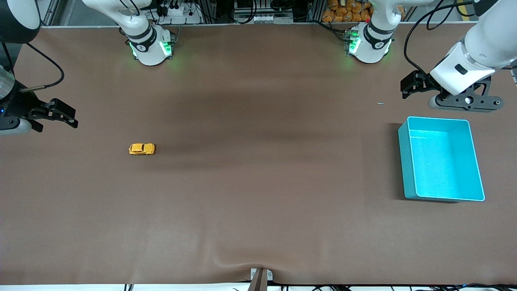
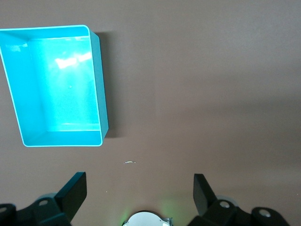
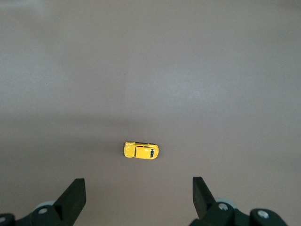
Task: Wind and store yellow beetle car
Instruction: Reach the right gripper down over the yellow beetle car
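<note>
The yellow beetle car point(image 1: 142, 149) stands alone on the brown table toward the right arm's end; it also shows in the right wrist view point(image 3: 141, 150). My right gripper point(image 1: 64, 114) is open and empty, up in the air over the table's edge at the right arm's end, apart from the car. In its wrist view point(image 3: 138, 197) the car lies ahead of the spread fingers. My left gripper point(image 1: 408, 89) is open and empty over the table at the left arm's end, beside the teal bin point(image 1: 442, 158); its fingers stand wide in its wrist view point(image 2: 139, 195).
The teal bin point(image 2: 59, 84) is open-topped and holds nothing. A tiny pale speck point(image 1: 380, 103) lies on the table between the bin and the left arm's base point(image 1: 369, 42). The right arm's base point(image 1: 151, 46) stands at the table's back edge.
</note>
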{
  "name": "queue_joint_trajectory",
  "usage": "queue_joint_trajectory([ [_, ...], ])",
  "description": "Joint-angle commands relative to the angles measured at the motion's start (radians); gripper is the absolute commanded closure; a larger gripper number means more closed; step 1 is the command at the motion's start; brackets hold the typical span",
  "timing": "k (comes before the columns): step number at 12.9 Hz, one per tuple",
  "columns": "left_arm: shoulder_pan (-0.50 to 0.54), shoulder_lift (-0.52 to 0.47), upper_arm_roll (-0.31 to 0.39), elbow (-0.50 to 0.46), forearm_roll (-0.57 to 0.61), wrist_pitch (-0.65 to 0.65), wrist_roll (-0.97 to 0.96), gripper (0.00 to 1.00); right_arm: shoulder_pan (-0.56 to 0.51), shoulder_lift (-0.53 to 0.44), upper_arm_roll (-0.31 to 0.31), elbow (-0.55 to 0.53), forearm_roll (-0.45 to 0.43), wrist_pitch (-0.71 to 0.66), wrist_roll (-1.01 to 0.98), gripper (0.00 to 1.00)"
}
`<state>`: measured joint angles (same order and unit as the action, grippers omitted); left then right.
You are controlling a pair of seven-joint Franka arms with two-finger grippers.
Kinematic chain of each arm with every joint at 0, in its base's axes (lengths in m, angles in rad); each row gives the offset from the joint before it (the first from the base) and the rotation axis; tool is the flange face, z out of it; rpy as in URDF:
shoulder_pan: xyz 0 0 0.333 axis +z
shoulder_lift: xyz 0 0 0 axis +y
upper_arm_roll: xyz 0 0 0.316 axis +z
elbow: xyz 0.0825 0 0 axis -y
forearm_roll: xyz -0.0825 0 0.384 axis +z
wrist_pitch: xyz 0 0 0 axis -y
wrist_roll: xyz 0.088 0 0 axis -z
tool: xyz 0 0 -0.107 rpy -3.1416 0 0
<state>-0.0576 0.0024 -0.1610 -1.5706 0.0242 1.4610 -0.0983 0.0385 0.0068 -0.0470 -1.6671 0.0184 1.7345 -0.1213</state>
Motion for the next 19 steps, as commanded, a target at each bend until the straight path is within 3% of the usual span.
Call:
queue_joint_trajectory([
  [1,-0.005,0.008,-0.002,0.018,0.014,0.001,-0.009,0.00,0.012,0.010,-0.007,0.021,0.006,-0.004,-0.009,0.00],
  [9,-0.005,0.016,-0.002,0.017,0.019,0.001,-0.011,0.00,0.024,0.035,-0.004,-0.009,0.006,0.035,-0.021,0.00],
  [19,-0.005,0.016,-0.002,0.017,0.019,0.001,-0.011,0.00,0.035,0.018,-0.005,-0.498,-0.009,0.497,-0.642,0.00],
])
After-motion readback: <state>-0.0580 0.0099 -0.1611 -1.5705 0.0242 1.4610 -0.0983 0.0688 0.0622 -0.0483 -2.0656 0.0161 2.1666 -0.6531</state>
